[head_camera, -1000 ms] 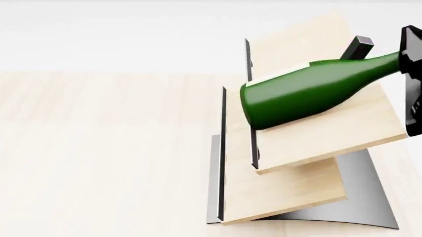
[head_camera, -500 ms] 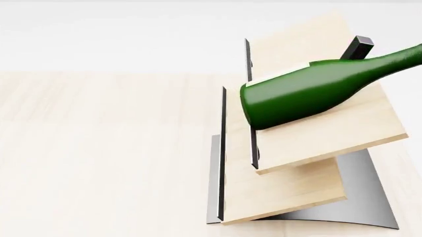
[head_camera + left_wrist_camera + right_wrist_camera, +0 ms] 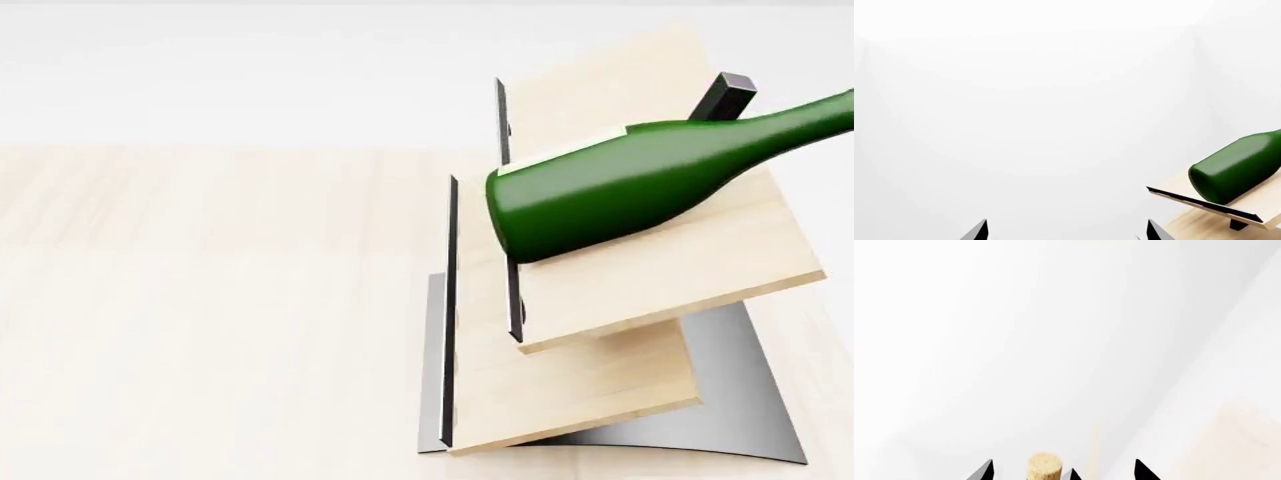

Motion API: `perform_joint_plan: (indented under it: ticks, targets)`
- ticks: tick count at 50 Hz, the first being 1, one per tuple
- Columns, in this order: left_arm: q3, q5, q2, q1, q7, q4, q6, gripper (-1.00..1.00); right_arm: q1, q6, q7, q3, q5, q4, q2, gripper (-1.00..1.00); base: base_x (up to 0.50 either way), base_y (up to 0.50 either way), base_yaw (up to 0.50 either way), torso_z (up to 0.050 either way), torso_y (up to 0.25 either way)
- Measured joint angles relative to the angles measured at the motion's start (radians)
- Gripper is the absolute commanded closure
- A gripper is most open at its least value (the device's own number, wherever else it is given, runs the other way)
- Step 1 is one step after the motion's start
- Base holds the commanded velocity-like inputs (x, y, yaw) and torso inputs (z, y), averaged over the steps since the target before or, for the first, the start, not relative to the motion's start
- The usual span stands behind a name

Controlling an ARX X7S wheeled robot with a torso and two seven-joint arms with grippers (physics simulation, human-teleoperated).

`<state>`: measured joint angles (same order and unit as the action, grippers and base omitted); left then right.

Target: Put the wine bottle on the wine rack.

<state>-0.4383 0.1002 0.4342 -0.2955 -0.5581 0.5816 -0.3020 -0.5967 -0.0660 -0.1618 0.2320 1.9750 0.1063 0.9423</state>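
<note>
The dark green wine bottle (image 3: 614,185) lies on its side on the upper slanted board of the wine rack (image 3: 641,290). Its base rests against the dark edge strip and its neck runs off the right edge of the head view. Neither gripper shows in the head view. In the left wrist view my left gripper (image 3: 1066,232) is open and empty, apart from the bottle (image 3: 1234,172) and the rack board (image 3: 1201,220). In the right wrist view my right gripper (image 3: 1064,471) is open, with the bottle's pale cork (image 3: 1044,466) between its spread fingertips, not clamped.
The rack stands on a curved dark grey metal base (image 3: 734,400) on a pale wood table (image 3: 200,300). A lower board (image 3: 574,390) juts out under the upper one. A plain white wall lies behind.
One second ago my right gripper was at the bottle's neck at the head view's right edge. It has since left that view. The bottle has stayed on the board.
</note>
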Motion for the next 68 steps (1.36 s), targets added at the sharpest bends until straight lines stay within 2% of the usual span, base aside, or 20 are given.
perform_joint_plan:
  ticks: [18, 23, 29, 40, 51, 57, 68]
  targets:
    - [-0.005, 0.002, 0.001, 0.005, -0.004, -0.006, 0.001, -1.0, 0.255, -0.211, -0.078, -0.12, -0.267, -0.211, 0.203, -1.0, 0.0, 0.0, 0.0, 0.0, 0.0]
    - [-0.007, 0.003, 0.001, 0.007, -0.005, -0.007, 0.003, -1.0, 0.397, -0.28, -0.082, -0.24, -0.31, -0.271, 0.251, -1.0, 0.0, 0.0, 0.0, 0.0, 0.0]
    - [-0.009, 0.005, 0.001, 0.008, -0.006, -0.006, 0.006, -1.0, 0.597, -0.311, -0.081, -0.473, -0.379, -0.351, 0.261, -1.0, 0.0, 0.0, 0.0, 0.0, 0.0]
    - [-0.012, 0.007, 0.001, 0.011, -0.007, -0.004, 0.012, -1.0, 0.848, -0.234, -0.066, -0.909, -0.431, -0.481, 0.208, -1.0, 0.0, 0.0, 0.0, 0.0, 0.0]
    - [-0.015, 0.008, 0.001, 0.014, -0.008, -0.003, 0.018, -1.0, 0.969, -0.145, 0.002, -1.258, -0.403, -0.559, 0.098, -1.0, 0.0, 0.0, 0.0, 0.0, 0.0]
    - [-0.017, 0.008, 0.001, 0.015, -0.01, -0.004, 0.019, -1.0, 1.003, -0.109, 0.074, -1.423, -0.33, -0.575, 0.018, -1.0, 0.0, 0.0, 0.0, 0.0, 0.0]
    - [-0.02, 0.011, 0.002, 0.017, -0.012, -0.006, 0.019, -1.0, 1.056, -0.02, 0.199, -1.743, -0.066, -0.562, -0.117, -1.0, 0.0, 0.0, 0.0, 0.0, 0.0]
